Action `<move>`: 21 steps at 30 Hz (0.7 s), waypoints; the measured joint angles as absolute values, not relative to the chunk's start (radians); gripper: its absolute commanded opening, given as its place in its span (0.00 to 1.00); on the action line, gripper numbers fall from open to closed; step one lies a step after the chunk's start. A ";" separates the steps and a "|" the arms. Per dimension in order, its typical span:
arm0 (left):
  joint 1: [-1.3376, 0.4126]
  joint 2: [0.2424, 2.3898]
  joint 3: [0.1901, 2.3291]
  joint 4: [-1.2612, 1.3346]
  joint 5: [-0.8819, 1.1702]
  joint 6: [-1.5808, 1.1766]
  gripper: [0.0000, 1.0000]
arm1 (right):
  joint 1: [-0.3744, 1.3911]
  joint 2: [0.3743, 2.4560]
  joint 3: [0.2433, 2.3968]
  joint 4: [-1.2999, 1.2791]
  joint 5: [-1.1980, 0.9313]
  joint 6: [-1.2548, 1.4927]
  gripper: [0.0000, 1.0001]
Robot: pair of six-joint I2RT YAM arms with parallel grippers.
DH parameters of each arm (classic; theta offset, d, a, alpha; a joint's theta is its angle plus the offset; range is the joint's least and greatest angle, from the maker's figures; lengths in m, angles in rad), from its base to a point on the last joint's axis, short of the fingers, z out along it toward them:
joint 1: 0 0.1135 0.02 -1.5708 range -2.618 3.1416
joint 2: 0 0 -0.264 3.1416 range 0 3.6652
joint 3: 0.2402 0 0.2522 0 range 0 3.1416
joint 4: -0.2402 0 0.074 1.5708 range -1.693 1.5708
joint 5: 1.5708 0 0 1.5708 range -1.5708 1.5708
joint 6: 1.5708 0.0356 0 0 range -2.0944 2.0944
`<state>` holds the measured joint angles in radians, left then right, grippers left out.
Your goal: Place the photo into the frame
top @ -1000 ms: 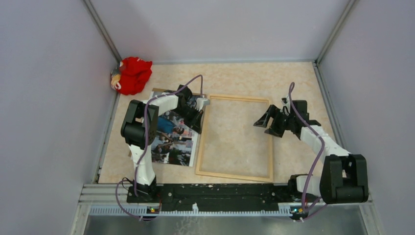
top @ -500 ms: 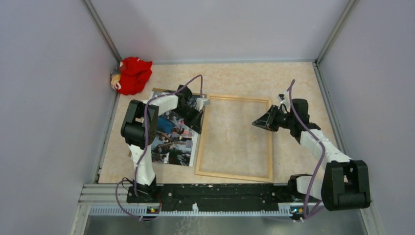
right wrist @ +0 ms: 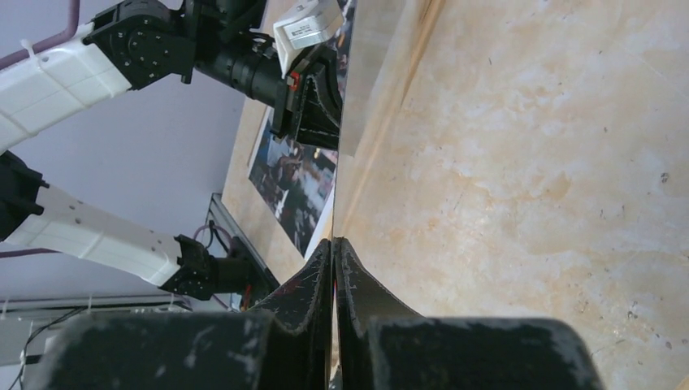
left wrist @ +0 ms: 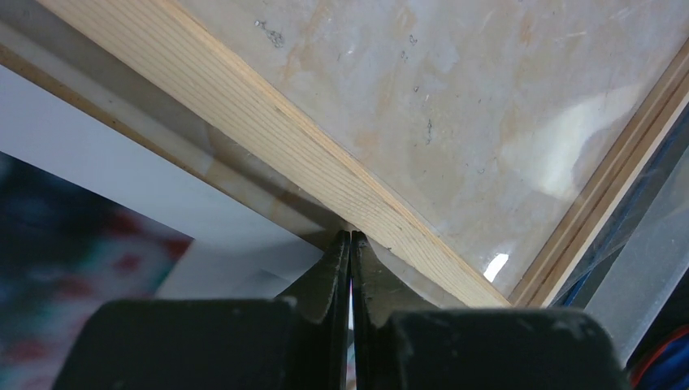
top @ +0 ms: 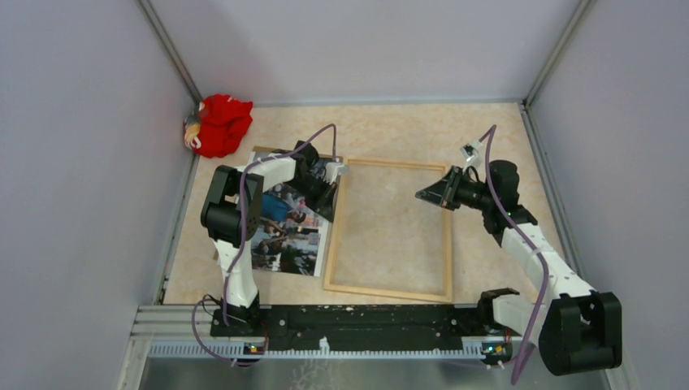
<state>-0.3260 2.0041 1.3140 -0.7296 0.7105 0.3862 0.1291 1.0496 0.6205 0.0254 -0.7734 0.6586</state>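
Beige marbled table point(top: 406, 130): a wooden frame point(top: 390, 292) is laid centrally, a photo point(top: 284, 244) beside it, a red bundle point(top: 221, 123) in the far left corner.

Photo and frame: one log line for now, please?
photo: lying beside frame | left end effector: shut at frame's left rail | right end effector: shut above frame

We are counting one photo point(top: 284, 236), one frame point(top: 387, 292) and one red bundle point(top: 221, 123), all on one table point(top: 406, 130). We are counting two arms: the left arm point(top: 236, 203) and the right arm point(top: 536, 244). We are counting two claws: the left claw point(left wrist: 350, 237) and the right claw point(right wrist: 334, 244). We are counting two fingers point(left wrist: 325, 276) per claw, four in total.
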 measured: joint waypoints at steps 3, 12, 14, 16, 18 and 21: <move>-0.324 2.004 1.314 -0.729 0.711 0.386 0.07 | 0.129 1.050 0.608 0.040 -0.769 0.659 0.00; -0.322 2.006 1.314 -0.729 0.718 0.386 0.07 | 0.129 1.040 0.547 0.106 -0.715 0.699 0.00; -0.322 2.006 1.314 -0.729 0.718 0.387 0.06 | 0.129 1.040 0.527 0.139 -0.710 0.724 0.00; -0.322 2.006 1.314 -0.729 0.718 0.387 0.06 | 0.129 1.039 0.504 0.175 -0.705 0.757 0.00; -0.322 2.006 1.314 -0.729 0.718 0.387 0.06 | 0.129 1.031 0.483 0.212 -0.702 0.789 0.00; -0.322 2.006 1.314 -0.729 0.718 0.387 0.06 | 0.129 1.020 0.456 0.272 -0.700 0.833 0.00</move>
